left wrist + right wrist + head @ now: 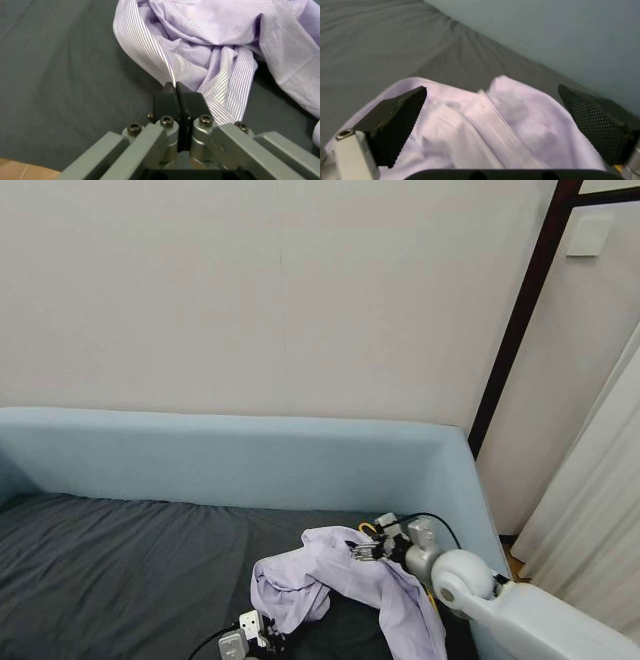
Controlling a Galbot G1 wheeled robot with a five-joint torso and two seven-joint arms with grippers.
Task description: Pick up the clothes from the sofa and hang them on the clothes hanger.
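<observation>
Lilac pin-striped cotton shirt (340,580) is lying crumpled at the right end of the grey-seated pale-blue sofa (230,460) | left gripper (175,88) is pinching its thin fold, jaws closed | right gripper (491,89) is hovering above, jaws spread wide | risk: thin pinch slipping free on lifting | count: one shirt, two grippers

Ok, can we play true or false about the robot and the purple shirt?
1. The shirt lies on the dark seat of the sofa. True.
2. The right gripper is shut tight. False: it is wide open, just above the shirt.
3. The left gripper is pinching a fold of the shirt. True.
4. The shirt is plain green. False: it is pale purple with fine stripes.
</observation>
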